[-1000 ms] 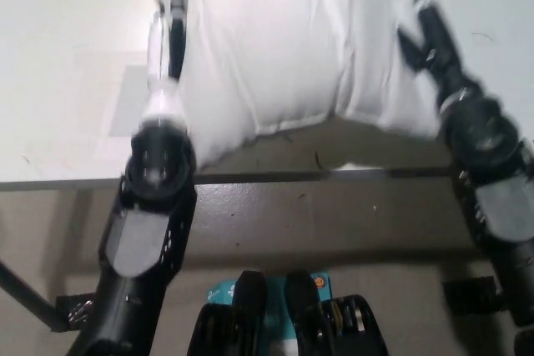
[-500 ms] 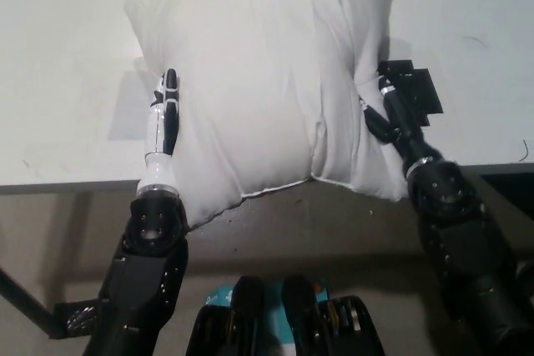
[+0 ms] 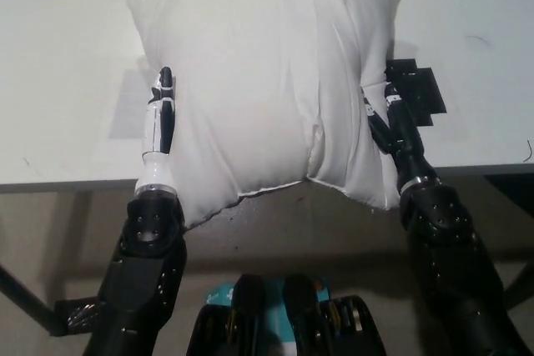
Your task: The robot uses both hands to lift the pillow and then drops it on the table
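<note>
My left hand (image 3: 159, 127) presses flat against the left side of the pillow (image 3: 267, 81), fingers straight and pointing away from me along the fabric, the wrist just below at the counter's near edge. My right hand (image 3: 390, 122) does the same on the opposite side, its black fingers pushed into the cloth so the pillow bulges around them. Both hands are clamped on the pillow from either flank, squeezing it between them; my forearms rise from the lower left and lower right corners toward it.

The pillow is white, plump and creased down its right third, where a deep fold runs from top to bottom. Most of it lies over the white counter (image 3: 58, 56), while its lower seam and both bottom corners hang past the counter's front edge toward me. Whether its underside rests on the surface or is slightly raised I cannot tell.

A small black piece with a stepped outline (image 3: 421, 93) shows on the counter just beside my right hand. Below the front edge the brown floor (image 3: 284, 231) is in view, in shadow.
</note>
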### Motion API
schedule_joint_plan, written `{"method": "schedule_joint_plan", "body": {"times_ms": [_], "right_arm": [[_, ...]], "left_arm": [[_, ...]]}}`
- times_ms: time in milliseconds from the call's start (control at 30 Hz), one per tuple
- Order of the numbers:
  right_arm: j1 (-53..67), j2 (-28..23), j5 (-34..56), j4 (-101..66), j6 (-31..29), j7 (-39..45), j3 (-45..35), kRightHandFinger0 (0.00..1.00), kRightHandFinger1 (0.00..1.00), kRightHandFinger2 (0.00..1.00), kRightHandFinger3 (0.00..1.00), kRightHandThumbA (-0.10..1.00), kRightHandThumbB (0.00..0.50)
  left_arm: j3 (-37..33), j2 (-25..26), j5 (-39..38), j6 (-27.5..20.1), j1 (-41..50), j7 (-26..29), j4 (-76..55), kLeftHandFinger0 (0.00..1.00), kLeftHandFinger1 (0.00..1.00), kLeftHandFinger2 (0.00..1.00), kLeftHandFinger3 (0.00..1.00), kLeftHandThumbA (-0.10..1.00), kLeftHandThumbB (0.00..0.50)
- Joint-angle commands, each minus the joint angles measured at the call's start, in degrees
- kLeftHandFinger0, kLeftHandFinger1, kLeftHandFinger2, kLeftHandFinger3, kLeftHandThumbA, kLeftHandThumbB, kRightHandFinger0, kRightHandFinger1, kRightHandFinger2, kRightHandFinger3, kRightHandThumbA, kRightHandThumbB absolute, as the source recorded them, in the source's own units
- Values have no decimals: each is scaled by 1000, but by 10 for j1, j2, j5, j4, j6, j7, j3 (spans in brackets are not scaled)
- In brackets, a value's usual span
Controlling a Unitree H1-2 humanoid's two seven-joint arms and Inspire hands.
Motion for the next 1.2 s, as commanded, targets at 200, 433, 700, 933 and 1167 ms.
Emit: {"method": "schedule_joint_plan", "body": {"times_ms": [200, 433, 700, 933, 1167], "right_arm": [[23, -36, 20, -40, -78, 71, 7, 1000, 1000, 1000, 1000, 1000, 483], [80, -87, 56, 2, -125, 78, -44, 1000, 1000, 1000, 1000, 1000, 494], [112, -157, 103, 62, -142, 118, -106, 1000, 1000, 1000, 1000, 1000, 444], [137, -205, 135, 71, -164, 122, -159, 1000, 1000, 1000, 1000, 1000, 414], [207, -200, 100, -98, -154, 112, -157, 1000, 1000, 1000, 1000, 1000, 399]], "left_arm": [[7, 31, -5, -19, -5, -46, 1, 1000, 1000, 1000, 1000, 1000, 230], [42, 82, -14, -68, -6, -49, 134, 1000, 1000, 1000, 1000, 1000, 158], [88, 127, -38, -85, 11, -60, 195, 1000, 1000, 1000, 1000, 1000, 179], [117, 152, -51, -135, 48, -79, 172, 1000, 1000, 1000, 1000, 1000, 190], [114, 123, -48, -120, 149, -96, -71, 1000, 1000, 1000, 1000, 1000, 201]]}}
